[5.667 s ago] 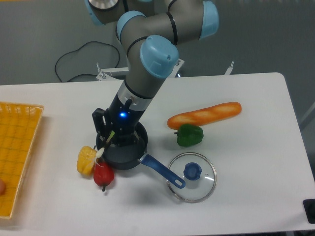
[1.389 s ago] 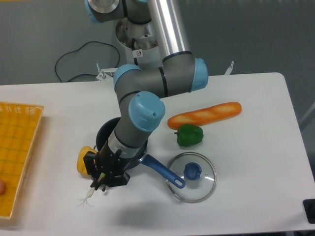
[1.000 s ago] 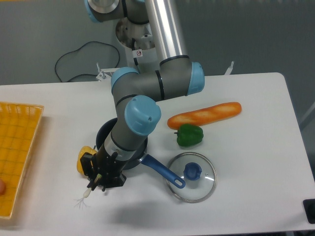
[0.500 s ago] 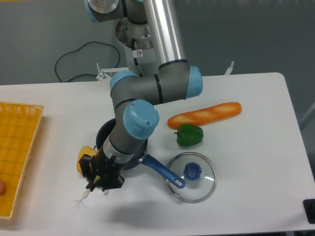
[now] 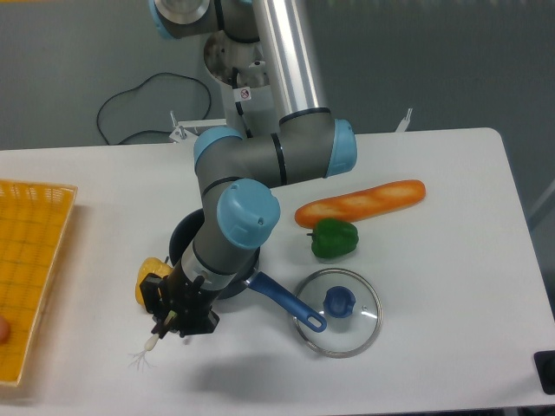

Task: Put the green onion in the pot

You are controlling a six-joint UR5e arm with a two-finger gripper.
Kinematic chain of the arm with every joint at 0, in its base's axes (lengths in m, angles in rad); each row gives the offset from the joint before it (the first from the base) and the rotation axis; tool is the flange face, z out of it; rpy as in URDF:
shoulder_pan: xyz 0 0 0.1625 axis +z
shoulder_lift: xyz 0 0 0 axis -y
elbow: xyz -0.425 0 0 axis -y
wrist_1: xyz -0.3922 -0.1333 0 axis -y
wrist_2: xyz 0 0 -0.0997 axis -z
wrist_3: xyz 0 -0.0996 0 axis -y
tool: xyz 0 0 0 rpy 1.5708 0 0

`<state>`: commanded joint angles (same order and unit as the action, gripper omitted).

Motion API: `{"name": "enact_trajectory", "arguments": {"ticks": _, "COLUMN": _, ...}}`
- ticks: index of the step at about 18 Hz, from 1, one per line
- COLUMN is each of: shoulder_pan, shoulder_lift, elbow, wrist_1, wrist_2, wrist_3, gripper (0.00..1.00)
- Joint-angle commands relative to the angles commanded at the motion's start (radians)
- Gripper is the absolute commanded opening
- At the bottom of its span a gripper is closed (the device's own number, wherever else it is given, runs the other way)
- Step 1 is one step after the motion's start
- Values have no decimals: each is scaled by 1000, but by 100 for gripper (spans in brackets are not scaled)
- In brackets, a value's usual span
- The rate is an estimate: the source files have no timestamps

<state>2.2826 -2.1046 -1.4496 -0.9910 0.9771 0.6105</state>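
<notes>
My gripper is well above the table at the front left of the pot, and is shut on the green onion. Only the onion's white bulb end and wispy roots stick out below the fingers; its green leaves are hidden by the gripper. The dark blue-grey pot is mostly covered by my arm; its blue handle points to the front right.
A yellow pepper lies just left of the gripper. A glass lid with a blue knob, a green bell pepper and a baguette lie to the right. A yellow basket stands at the left edge.
The gripper with the onion left the spot over the pot and came down to the front left. In the last half second it has barely moved.
</notes>
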Motion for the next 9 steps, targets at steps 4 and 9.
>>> {"name": "enact_trajectory", "arguments": {"ticks": 4, "shoulder_pan": 0, "shoulder_lift": 0, "elbow": 0, "wrist_1": 0, "wrist_2": 0, "wrist_3": 0, "gripper": 19}}
{"name": "enact_trajectory", "arguments": {"ticks": 9, "shoulder_pan": 0, "shoulder_lift": 6, "elbow": -3, "wrist_1": 0, "wrist_2": 0, "wrist_3": 3, "gripper": 27}}
